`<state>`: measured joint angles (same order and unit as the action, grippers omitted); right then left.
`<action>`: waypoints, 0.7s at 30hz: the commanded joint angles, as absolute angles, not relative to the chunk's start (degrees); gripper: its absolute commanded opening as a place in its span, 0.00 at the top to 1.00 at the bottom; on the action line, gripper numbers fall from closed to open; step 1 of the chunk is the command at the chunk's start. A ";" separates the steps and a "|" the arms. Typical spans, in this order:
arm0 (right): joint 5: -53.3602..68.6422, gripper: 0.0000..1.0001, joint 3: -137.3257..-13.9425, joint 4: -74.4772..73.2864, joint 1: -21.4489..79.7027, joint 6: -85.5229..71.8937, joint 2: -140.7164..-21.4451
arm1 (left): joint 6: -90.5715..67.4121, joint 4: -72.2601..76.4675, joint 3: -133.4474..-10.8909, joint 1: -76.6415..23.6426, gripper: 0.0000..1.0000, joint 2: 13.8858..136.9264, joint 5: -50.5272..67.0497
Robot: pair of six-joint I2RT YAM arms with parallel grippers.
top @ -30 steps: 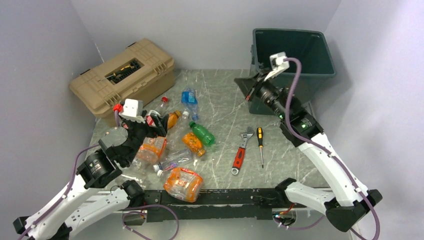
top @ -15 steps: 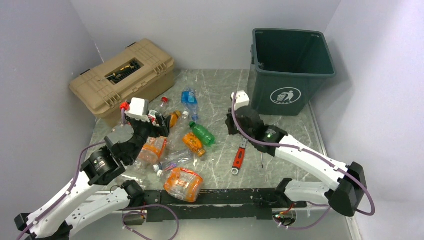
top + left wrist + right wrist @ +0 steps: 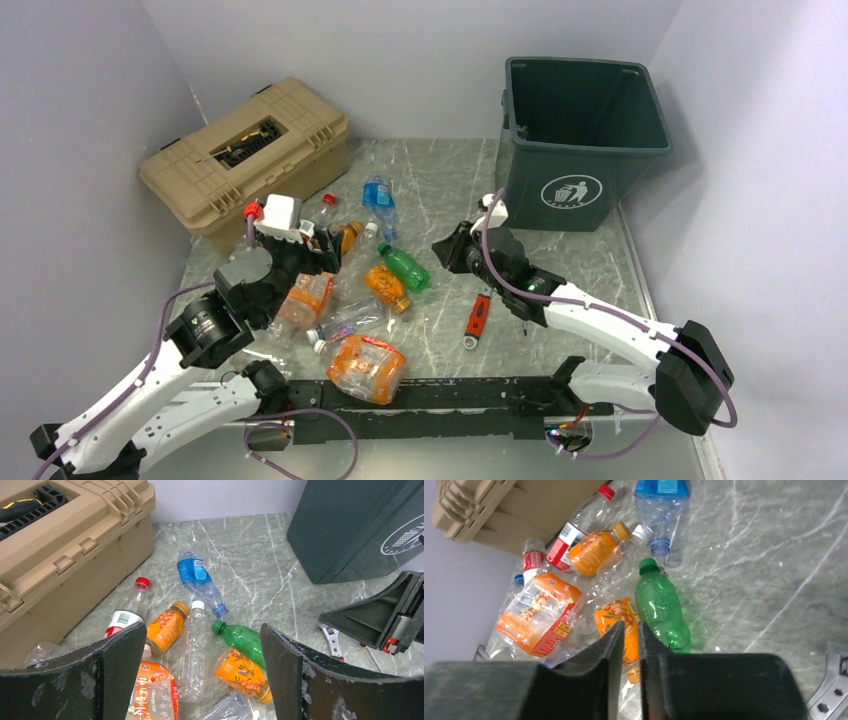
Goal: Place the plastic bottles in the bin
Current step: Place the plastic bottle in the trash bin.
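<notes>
Evidently the bottles (image 3: 365,367) lie heaped on the surface (image 3: 440,180), well apart from the bin (image 3: 585,190). They look light, thin and slippery, so hold one across its body. The left gripper (image 3: 200,630) stands wide apart over them; the right gripper (image 3: 631,630) is barely apart, empty.

The bin (image 3: 625,185) was dark green with a white picture on its front. The toolbox (image 3: 255,150) was tan. The table (image 3: 440,185) was grey with thin white streaks. The green bottle (image 3: 407,269) had a green cap. The blue bottle (image 3: 378,195) had a blue label and cap. The wrench (image 3: 477,315) had a red handle.
</notes>
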<state>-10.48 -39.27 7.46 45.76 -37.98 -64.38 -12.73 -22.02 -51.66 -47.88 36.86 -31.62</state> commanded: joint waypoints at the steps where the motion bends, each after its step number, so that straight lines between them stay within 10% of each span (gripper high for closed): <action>1: -12.83 0.80 -38.24 11.53 45.00 -38.75 -65.95 | -11.76 -21.72 -51.94 -48.16 0.11 37.60 -32.78; 4: -12.32 0.39 -41.77 7.70 45.38 -33.34 -71.05 | -11.70 -21.75 -51.96 -48.15 0.11 37.83 -32.80; 7: -14.30 0.20 -47.64 1.19 46.18 -28.23 -77.97 | -11.64 -22.00 -52.11 -48.12 0.11 38.33 -32.72; 21: -5.03 0.13 -61.21 -4.40 46.18 -19.84 -99.90 | -11.29 -23.01 -52.73 -48.12 0.11 40.46 -32.62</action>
